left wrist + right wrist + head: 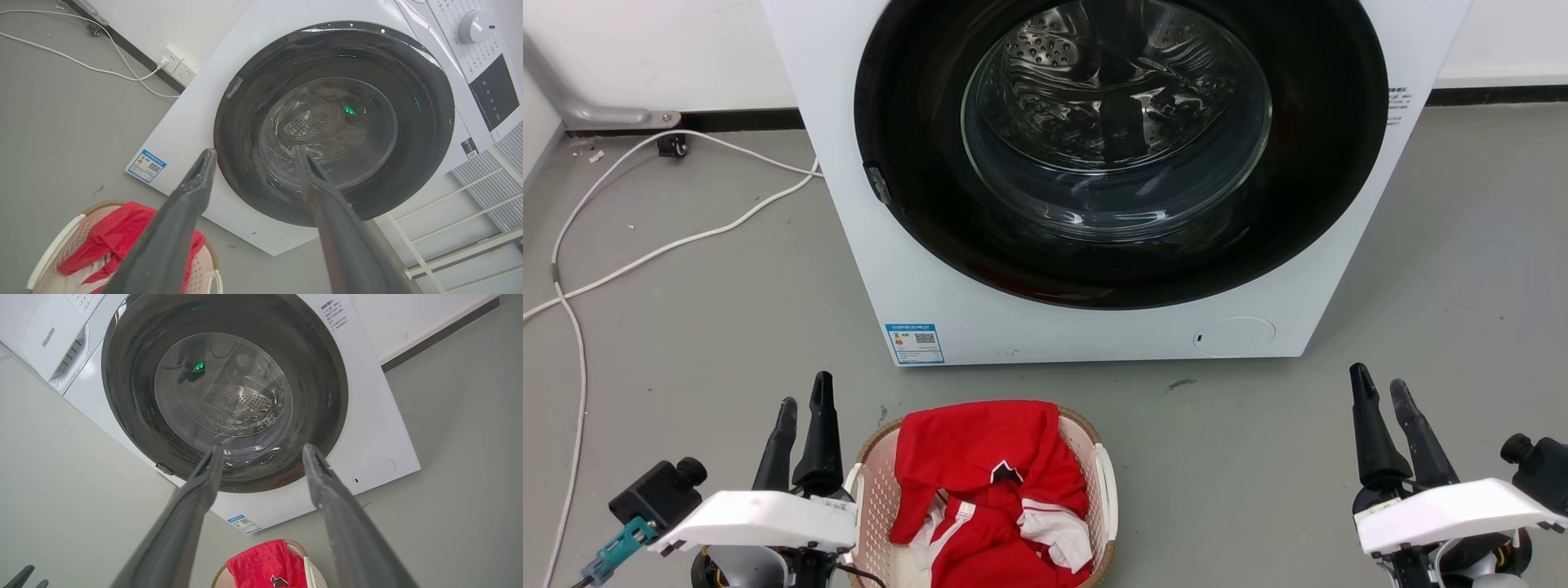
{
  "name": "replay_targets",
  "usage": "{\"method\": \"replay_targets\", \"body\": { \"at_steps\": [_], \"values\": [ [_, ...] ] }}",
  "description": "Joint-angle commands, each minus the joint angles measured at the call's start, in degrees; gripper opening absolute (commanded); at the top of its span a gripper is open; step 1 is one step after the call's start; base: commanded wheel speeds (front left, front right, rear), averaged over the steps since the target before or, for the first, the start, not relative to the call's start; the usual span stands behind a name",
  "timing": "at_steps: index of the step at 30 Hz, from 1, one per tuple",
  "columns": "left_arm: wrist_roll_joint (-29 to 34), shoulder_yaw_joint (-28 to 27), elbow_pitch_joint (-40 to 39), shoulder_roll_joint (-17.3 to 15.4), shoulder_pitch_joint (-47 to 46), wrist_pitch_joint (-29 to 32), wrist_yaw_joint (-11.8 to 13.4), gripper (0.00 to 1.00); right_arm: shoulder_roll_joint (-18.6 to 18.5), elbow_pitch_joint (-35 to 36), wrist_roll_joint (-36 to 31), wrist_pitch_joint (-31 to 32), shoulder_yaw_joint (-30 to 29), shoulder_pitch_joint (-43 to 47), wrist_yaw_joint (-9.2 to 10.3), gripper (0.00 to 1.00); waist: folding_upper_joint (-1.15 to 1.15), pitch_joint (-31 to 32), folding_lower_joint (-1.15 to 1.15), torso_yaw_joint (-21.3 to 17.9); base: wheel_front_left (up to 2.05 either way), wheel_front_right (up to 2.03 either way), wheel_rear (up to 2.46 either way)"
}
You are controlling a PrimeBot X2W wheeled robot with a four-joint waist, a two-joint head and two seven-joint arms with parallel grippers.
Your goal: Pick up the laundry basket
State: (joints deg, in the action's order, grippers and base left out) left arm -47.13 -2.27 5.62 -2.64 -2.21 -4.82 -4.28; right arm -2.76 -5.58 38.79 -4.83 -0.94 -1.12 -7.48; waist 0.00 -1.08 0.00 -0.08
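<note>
The laundry basket [1097,482], pale pink with a brown rim and white side handles, stands on the floor in front of the washer, at the bottom centre of the head view. Red and white clothes [992,482] fill it. My left gripper [806,398] is open just left of the basket, beside its left handle, fingers pointing toward the washer. My right gripper [1380,382] is open far to the right, well apart from the basket. The basket [61,249] sits at the lower left of the left wrist view, and its rim [300,548] shows at the bottom of the right wrist view.
A white front-loading washer [947,278] with a dark round door [1119,147], closed, stands right behind the basket. White cables [670,237] trail over the grey floor at the left. A white rack [461,228] stands beside the washer. Open floor lies between the basket and my right gripper.
</note>
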Motion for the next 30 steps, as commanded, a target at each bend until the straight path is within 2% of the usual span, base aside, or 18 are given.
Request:
{"method": "replay_targets", "body": {
  "at_steps": [1,30],
  "values": [
    [1.84,0.12,-1.07,-0.23,0.08,-0.65,-0.08,1.0,-0.14,1.53,-2.07,-0.59,0.28,-0.21,-0.02,1.0,0.0,-0.02,0.0,0.02,0.0,0.0,0.0],
    [20.01,1.44,-2.53,-0.27,1.8,-5.08,0.15,1.0,-0.16,3.35,-20.81,-5.02,1.16,2.23,-0.01,1.0,0.0,0.08,0.0,0.07,0.0,0.0,0.0]
  ]
}}
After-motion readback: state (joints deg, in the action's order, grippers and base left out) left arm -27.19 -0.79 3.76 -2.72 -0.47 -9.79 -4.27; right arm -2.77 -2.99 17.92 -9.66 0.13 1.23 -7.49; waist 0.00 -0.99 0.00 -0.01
